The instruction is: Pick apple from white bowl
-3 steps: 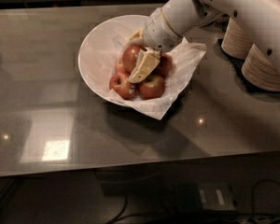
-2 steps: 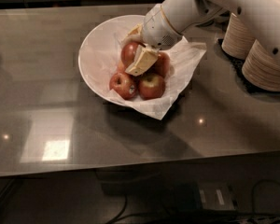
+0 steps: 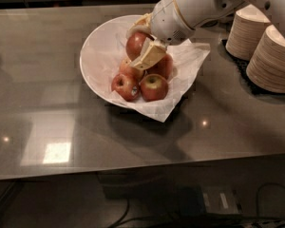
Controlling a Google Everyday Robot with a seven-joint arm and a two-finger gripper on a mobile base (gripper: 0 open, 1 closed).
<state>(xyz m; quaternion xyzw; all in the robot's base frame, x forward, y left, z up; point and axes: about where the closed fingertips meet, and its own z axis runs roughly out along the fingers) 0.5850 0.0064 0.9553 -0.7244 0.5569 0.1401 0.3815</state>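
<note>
- The apple is clamped in the hand, lifted just above the other apples in the white bowl on the bench.
- The arm reaches in from the upper right, its wrist angled down-left over the bowl.
- The arm's upper part is cut off at the top edge, and the hand hides the apple's right side.
</note>
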